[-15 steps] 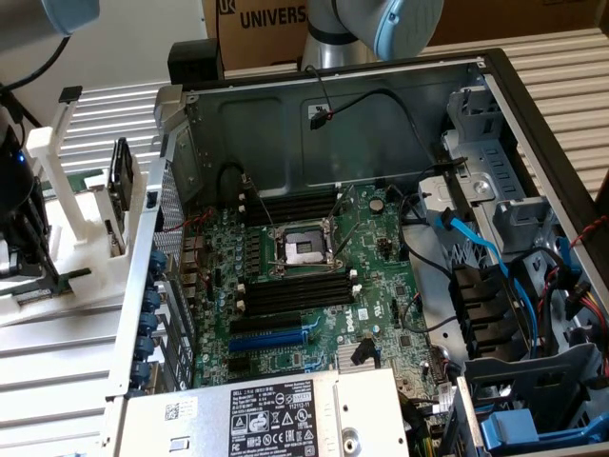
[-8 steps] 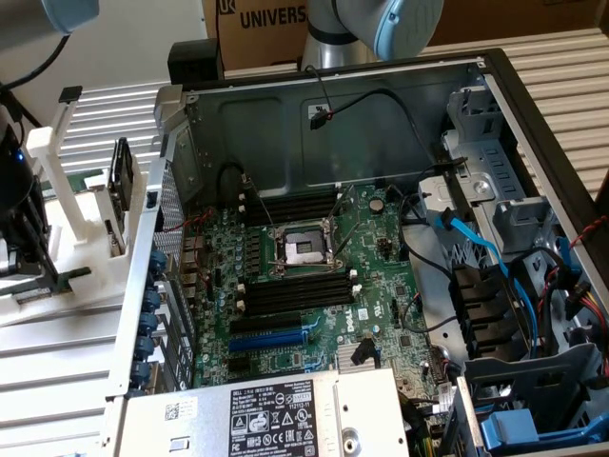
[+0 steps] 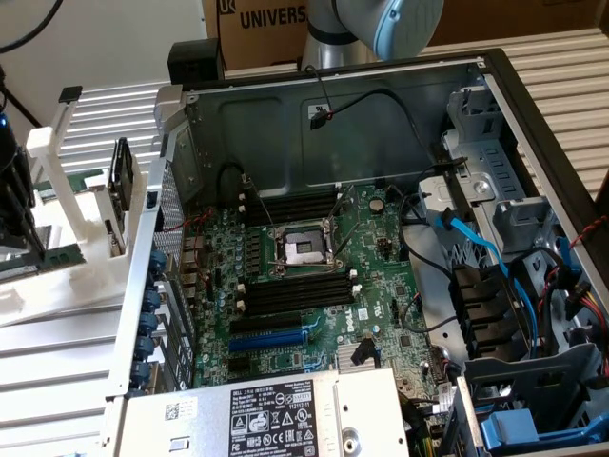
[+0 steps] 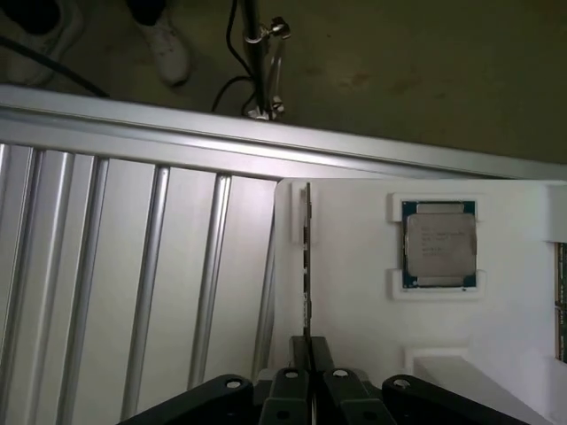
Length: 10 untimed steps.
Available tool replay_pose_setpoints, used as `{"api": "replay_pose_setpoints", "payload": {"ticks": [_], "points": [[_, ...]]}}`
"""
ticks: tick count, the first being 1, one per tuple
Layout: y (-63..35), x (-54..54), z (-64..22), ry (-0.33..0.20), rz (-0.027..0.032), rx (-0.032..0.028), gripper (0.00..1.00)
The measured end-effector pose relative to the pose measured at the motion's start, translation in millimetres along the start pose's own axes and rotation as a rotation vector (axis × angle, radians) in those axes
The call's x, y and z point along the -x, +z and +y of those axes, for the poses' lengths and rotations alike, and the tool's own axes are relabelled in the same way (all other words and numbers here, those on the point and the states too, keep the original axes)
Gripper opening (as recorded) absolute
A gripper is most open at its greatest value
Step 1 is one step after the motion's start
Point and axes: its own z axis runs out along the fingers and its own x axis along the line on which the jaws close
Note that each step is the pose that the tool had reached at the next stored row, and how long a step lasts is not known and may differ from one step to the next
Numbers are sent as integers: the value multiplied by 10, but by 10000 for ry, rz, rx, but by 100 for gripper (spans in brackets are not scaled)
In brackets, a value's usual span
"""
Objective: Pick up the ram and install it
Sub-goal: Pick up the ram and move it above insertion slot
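Ram [image 4: 306, 257] stands edge-on in the white holder [image 4: 354, 310], the gripper [image 4: 310, 343] pinching it; ribbed aluminium table [image 4: 133, 292] beneath, brown floor [image 4: 425, 80] beyond.

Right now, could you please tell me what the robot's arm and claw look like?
The arm is a silver-grey tube with a pale blue joint cap. The claw is black, with two slim fingers on paired link bars joined by round pivot pins.

Your arm [image 3: 371, 24] is silver-grey with a pale blue joint cap; your gripper [image 4: 310, 342] is black with round pins.
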Motion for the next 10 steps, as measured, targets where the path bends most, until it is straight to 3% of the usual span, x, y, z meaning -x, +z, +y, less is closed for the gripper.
{"api": "replay_pose_setpoints", "payload": {"ticks": [10], "points": [[-459,12,13,2,70,10,13]]}}
